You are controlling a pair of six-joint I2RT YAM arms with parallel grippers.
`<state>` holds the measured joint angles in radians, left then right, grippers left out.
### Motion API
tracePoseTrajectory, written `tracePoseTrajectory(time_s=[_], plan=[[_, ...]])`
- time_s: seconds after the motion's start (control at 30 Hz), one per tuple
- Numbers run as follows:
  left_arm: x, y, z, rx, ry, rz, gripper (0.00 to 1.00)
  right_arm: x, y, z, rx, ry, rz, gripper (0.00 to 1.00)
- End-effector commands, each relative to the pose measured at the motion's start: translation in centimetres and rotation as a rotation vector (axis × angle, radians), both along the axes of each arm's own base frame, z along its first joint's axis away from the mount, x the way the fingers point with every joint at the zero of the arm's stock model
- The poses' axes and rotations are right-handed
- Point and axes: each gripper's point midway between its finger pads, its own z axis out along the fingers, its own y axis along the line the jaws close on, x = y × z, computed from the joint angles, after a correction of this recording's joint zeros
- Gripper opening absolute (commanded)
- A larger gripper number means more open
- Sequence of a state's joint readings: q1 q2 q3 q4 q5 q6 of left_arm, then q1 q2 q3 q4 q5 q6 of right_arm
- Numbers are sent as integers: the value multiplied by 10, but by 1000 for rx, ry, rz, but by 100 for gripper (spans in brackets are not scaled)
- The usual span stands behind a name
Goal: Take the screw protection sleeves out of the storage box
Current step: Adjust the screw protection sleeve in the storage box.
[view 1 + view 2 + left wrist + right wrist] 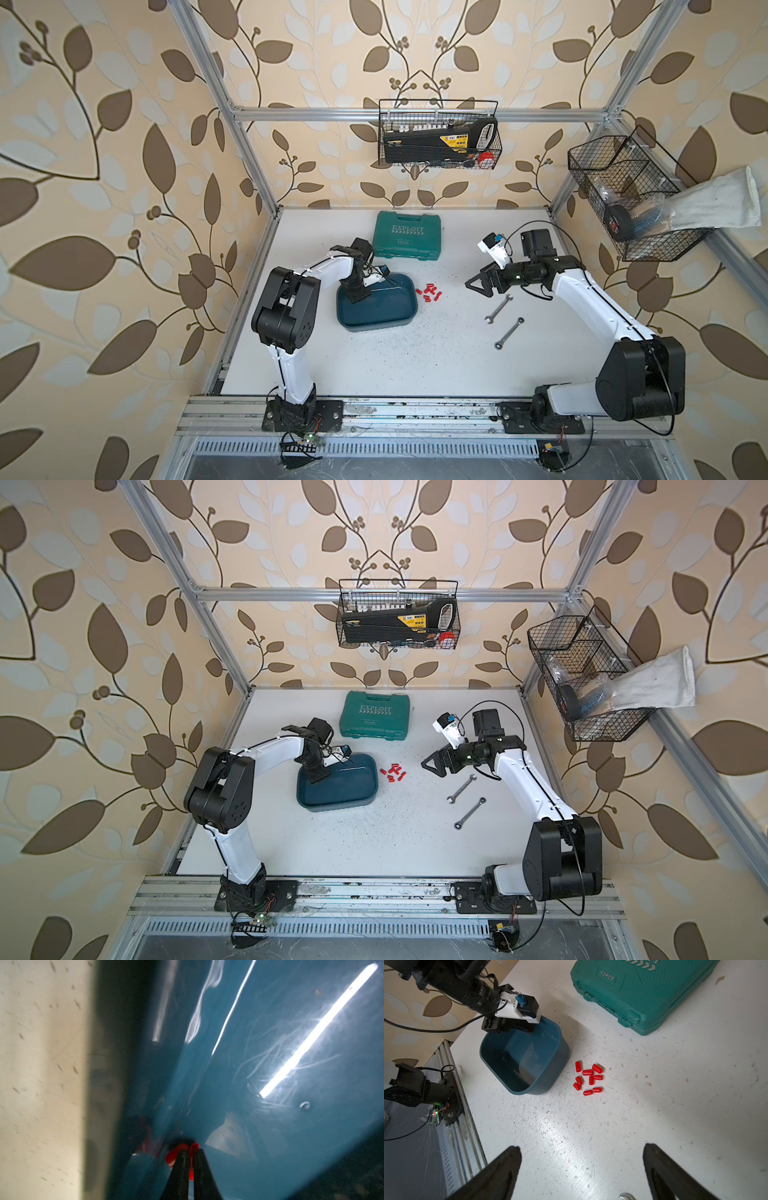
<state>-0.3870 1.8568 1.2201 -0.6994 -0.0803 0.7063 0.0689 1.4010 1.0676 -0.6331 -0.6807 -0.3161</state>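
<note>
1. Eleven screw protection sleeves are visible. Nine screw protection sleeves [591,1080] lie loose on the white table [415,365], just beside the storage box [382,326], outside its wall on the side facing the right gripper [581,1147]. They form one small cluster, and some of them touch.
2. The tenth red sleeve [174,1156] is inside the storage box, pinched between the fingers of the left gripper [190,1159]. The fingers are closed together on it, close to one of the box's walls. Whether it rests on the box floor cannot be told.
3. There is one storage box, dark teal and lidless. One other sleeve can be seen inside it, beside the left gripper's fingertips.
4. Two grippers are visible. The right gripper hangs over the table beyond the nine sleeves, away from the box. Its fingers are spread wide apart and hold nothing.
5. One green case [407,236] lies near the box's far side. Its lid reads "EXPLOIT", and the right wrist view shows "53PCS" moulded into it.
6. Two wrenches [498,309] [509,332] lie well apart from the box, past the sleeves.
7. Two wire baskets [438,133] [623,199] hang from the frame, above and behind the box.
</note>
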Motion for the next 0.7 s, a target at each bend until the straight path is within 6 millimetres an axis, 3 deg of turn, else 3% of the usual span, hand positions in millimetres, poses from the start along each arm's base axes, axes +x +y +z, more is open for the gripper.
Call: tracePoseTrajectory(time_s=[0.0,0.1,0.37,0.57,0.67], plan=[[-14,2,8,-8,19,-5,4,-3,-1,-1,0,4,8,95],[-16,-2,21,-42,6,-1,0,-4,-1,-1,1,5,8,95],[-24,-14,45,-129,19,8,0,-4,-1,0,1,2,7,95],[-36,-36,73,-267,76,28,0,-4,-1,0,3,3,6,95],[-38,-37,72,-273,95,32,0,-4,-1,0,6,3,7,95]])
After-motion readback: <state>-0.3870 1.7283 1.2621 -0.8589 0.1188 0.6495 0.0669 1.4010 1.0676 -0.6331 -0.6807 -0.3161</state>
